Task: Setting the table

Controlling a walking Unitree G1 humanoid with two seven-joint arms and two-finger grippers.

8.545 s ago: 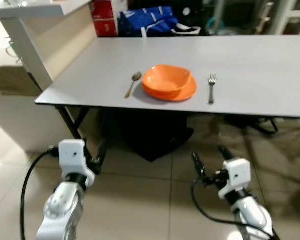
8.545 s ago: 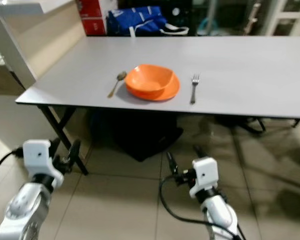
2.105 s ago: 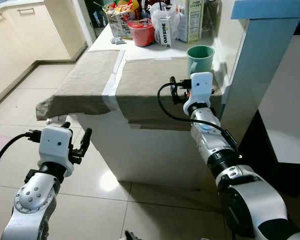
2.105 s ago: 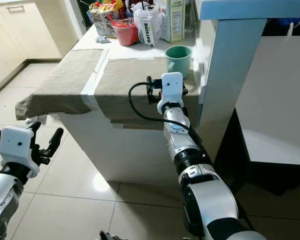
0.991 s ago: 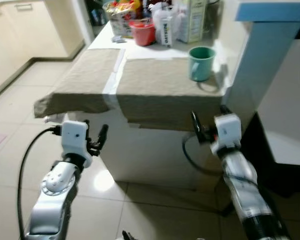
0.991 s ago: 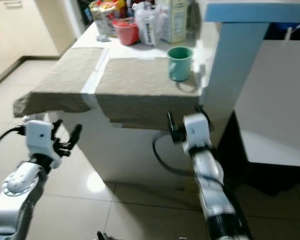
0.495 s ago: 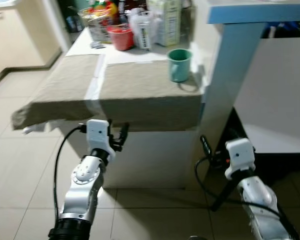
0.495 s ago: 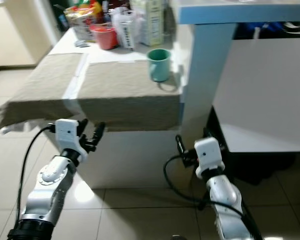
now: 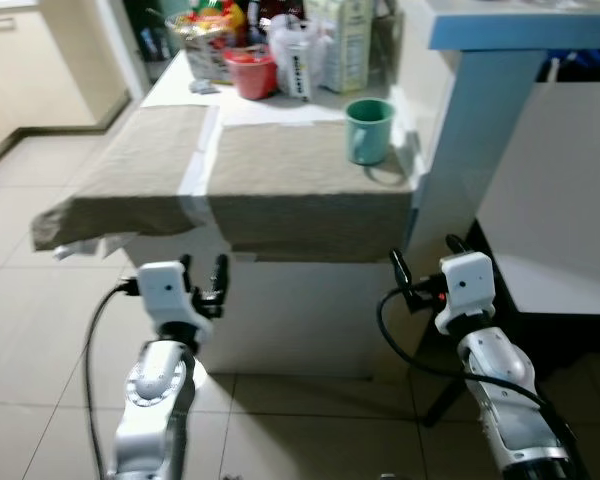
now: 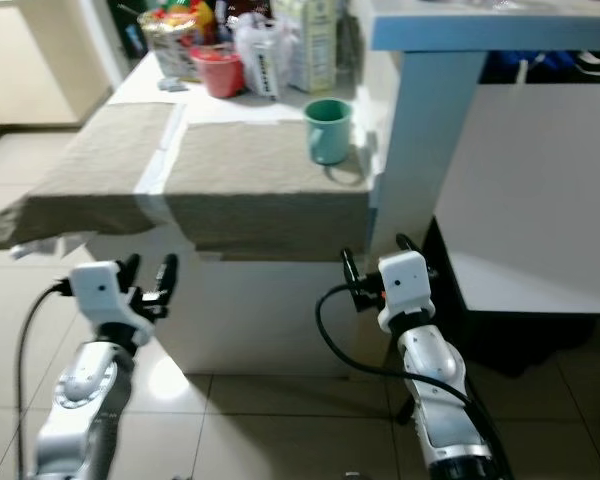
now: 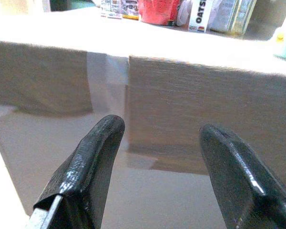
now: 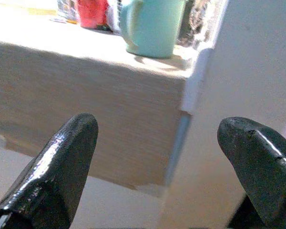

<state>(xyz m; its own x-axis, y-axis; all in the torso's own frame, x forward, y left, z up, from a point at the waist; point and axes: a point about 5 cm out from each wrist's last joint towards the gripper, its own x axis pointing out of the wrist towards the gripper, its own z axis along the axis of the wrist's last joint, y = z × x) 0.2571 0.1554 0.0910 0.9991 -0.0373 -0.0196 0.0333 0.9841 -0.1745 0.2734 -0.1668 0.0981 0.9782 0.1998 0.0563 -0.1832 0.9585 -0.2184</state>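
Kitchen corner, pale tiled floor (image 9: 40,330), cloth-draped table (image 9: 280,190) against a blue-edged white panel (image 9: 460,150).

Right tool (image 10: 375,262): fingers spread wide, empty, held above table-top height in front of the table's draped edge, near the panel. In the right wrist view its fingers (image 12: 57,162) frame the cloth edge, with the cup above.

Left tool (image 9: 202,275): fingers parted wide, empty, before the table's front, above table-top height. Its wrist view faces the cloth hem and a white strip (image 11: 107,81) running between two cloth pieces.

Cup (image 9: 368,130): teal, upright, on the cloth near the table's right front corner, just beside the panel. Apart from both tools.

Rear of table: red tub (image 9: 253,72), cartons (image 9: 345,45), bags (image 9: 195,40), clustered well behind the cup.

Risks, as judged: the cup sits close to the panel, so a wide approach may strike the panel or nudge the cup sideways. Either tool brushing the overhang could snag the loose cloth and drag cup and groceries toward the edge. A grip on the rim alone may tip it.
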